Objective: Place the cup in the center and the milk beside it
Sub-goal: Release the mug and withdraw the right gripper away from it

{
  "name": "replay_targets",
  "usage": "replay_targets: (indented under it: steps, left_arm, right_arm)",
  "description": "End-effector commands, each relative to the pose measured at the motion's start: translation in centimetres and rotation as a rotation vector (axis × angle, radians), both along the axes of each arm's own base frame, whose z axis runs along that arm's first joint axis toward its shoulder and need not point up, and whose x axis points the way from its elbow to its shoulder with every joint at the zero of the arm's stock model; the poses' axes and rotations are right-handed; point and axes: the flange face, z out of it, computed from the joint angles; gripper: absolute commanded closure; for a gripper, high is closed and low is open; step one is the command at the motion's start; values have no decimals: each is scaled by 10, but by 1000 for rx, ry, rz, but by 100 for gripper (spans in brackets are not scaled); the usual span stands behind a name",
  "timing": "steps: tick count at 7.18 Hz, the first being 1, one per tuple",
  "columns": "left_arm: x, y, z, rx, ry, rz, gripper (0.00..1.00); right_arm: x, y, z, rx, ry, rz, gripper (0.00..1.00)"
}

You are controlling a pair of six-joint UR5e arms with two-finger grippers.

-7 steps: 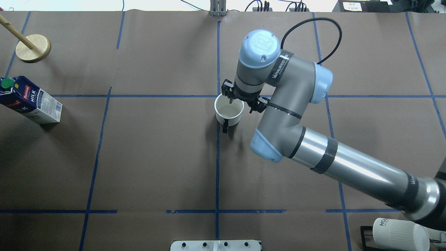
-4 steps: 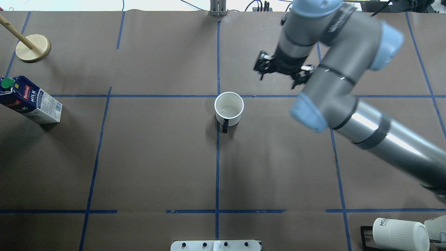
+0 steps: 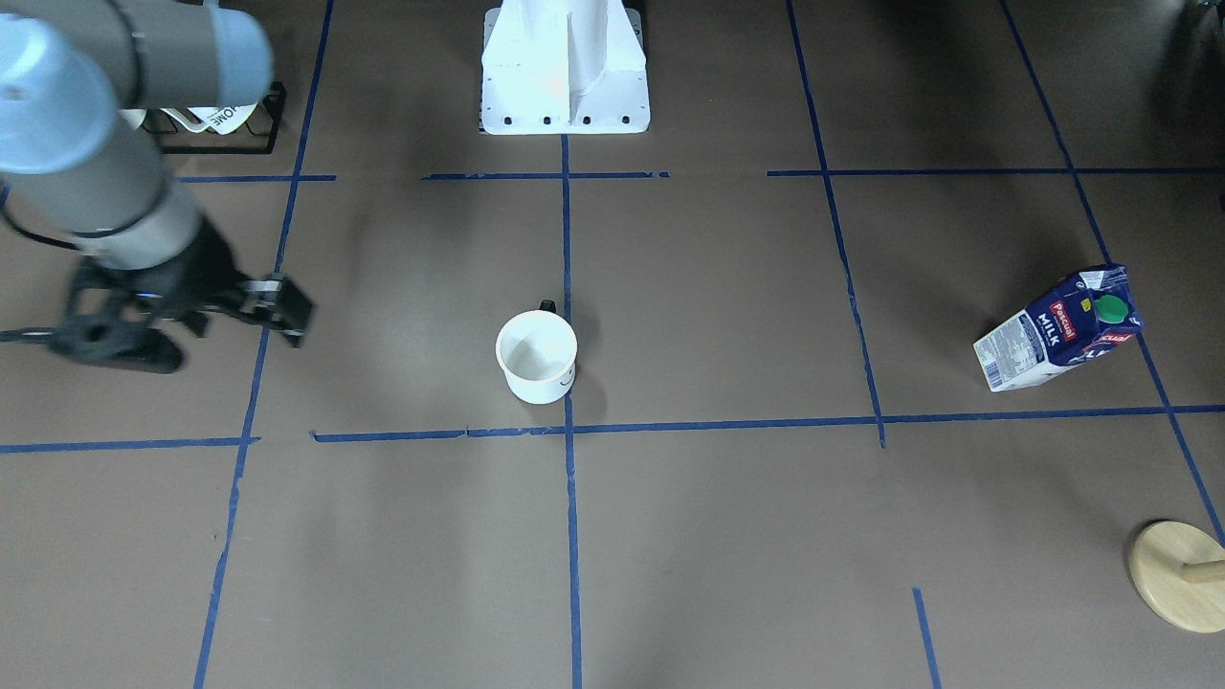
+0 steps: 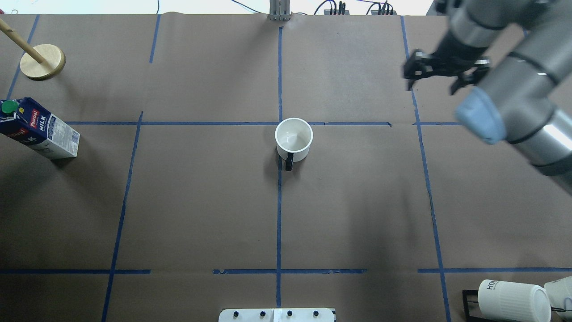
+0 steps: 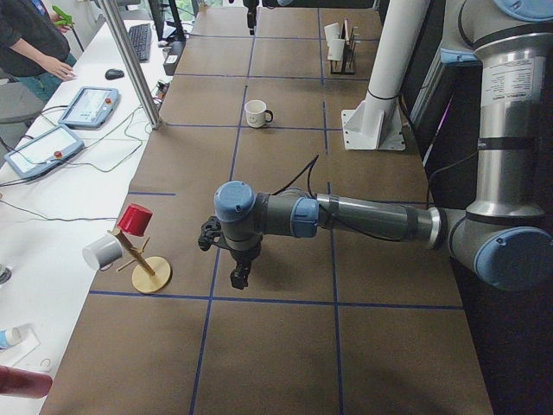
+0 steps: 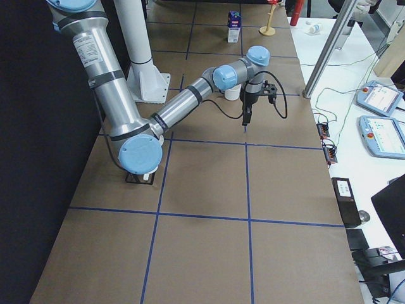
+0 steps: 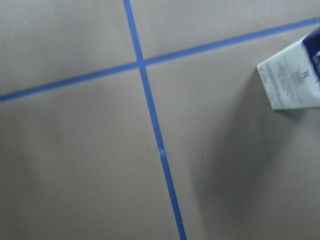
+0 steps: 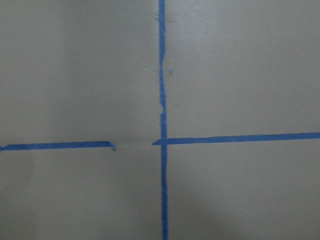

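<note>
Risk: an off-centre grasp could topple the tall blue-and-white milk carton (image 4: 40, 129), or it strikes the smooth white cup (image 4: 293, 138). Empty right gripper (image 4: 431, 82) hangs spread; left gripper (image 5: 229, 259): also empty and spread.

Grey-and-blue right arm reaches forward over its own side, its black two-finger right gripper (image 4: 440, 71) pointing down. Left arm stretches out high above the table, black left gripper (image 5: 238, 277) pointing down. Finger spacing wide on both.
</note>
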Motion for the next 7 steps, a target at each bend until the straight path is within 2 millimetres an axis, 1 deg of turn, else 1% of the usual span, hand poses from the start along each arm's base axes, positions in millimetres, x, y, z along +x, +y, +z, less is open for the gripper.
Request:
replay_targets:
  steps: [1,2,3,4,5,6,7]
  left_arm:
    - [1,-17,-16,40,8,5,0]
    - [1,-16,-20,44,10,2,0]
    - [2,-18,-38,82,13,2,0]
    - [3,-17,-65,133,17,3,0]
    - [20,-25,-80,95,26,-30,0]
    - [46,-36,-100,22,41,-91,0]
    - [75,-49,-128,-79,62,-186,0]
  right_arm:
    - [111,40,111,98,38,-147,0]
    - [153,62,147,114,46,-169,0]
    - [184,83,173,137,45,-199,0]
    - [197,93,183,137,40,-195,0]
    - [197,93,181,135,40,-188,0]
    - [197,93,182,133,40,-187,0]
    - [197,93,183,130,40,-186,0]
